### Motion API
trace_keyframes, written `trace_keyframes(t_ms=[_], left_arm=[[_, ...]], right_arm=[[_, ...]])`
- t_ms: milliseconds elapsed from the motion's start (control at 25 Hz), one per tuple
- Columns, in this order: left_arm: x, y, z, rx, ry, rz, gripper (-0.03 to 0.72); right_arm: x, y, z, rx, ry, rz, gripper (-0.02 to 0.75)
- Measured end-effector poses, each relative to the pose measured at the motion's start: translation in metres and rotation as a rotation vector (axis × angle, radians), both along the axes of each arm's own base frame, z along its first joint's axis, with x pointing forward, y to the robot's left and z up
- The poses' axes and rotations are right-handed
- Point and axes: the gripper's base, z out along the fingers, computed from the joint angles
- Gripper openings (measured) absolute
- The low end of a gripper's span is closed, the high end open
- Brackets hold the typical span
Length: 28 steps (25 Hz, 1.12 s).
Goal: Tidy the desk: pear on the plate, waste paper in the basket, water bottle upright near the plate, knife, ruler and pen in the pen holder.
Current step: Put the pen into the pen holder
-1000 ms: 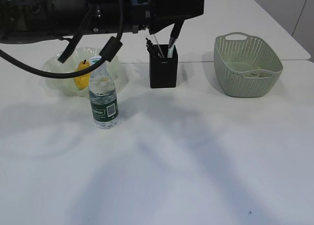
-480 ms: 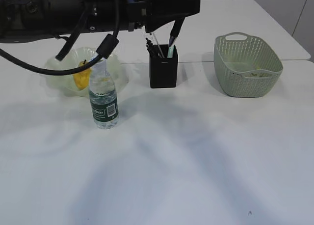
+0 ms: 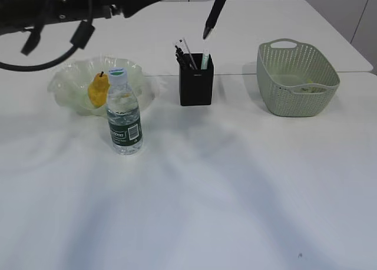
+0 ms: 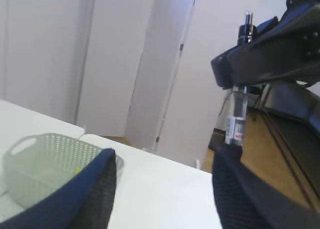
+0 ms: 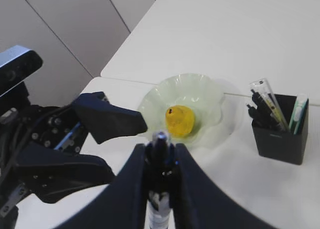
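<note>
The right claw (image 5: 160,154) stays clamped on a dark pen (image 3: 214,13), held clear and hanging tip-down above the pen holder (image 3: 196,81), where it already hung a second ago. The left claw (image 4: 160,189), jaws apart and empty, has drawn back to the left of the holder. So the pen seems not yet stowed. The holder is matte black and square; left of it the yellow pear (image 3: 98,90) sits on the ruffled glass plate (image 3: 68,84), with the clear bottle (image 3: 124,114) upright just in front; to the right stands the woven-look basket (image 3: 297,75).

The exterior camera looked down at a slant across the table (image 3: 235,193). The left wrist camera faced level toward the basket (image 4: 45,159); the right wrist camera looked steeply down on the plate (image 5: 210,96) and pen holder (image 5: 280,134), both also in the exterior view.
</note>
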Motion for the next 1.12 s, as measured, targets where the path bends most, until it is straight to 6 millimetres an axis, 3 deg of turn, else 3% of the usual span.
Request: trace_keyframes(t_ms=[200, 480, 720, 880, 1120], left_arm=[[0.001, 0.041, 0.02, 0.05, -0.08, 0.078, 0.431], [-0.008, 0.09, 0.042, 0.153, -0.12, 0.166, 0.43], [-0.011, 0.099, 0.041, 0.196, -0.114, 0.174, 0.43], [-0.015, 0.098, 0.025, 0.198, -0.054, 0.17, 0.43], [-0.029, 0.1, 0.006, 0.206, 0.025, 0.211, 0.429]], right_arm=[[0.013, 0.001, -0.004, 0.004, -0.035, -0.04, 0.093], [0.055, 0.014, -0.026, -0.057, -0.035, -0.023, 0.093], [0.098, 0.026, -0.046, -0.113, -0.046, -0.019, 0.093], [0.126, 0.03, -0.063, -0.165, -0.058, -0.025, 0.093], [0.165, 0.017, -0.086, -0.179, -0.057, -0.082, 0.092]])
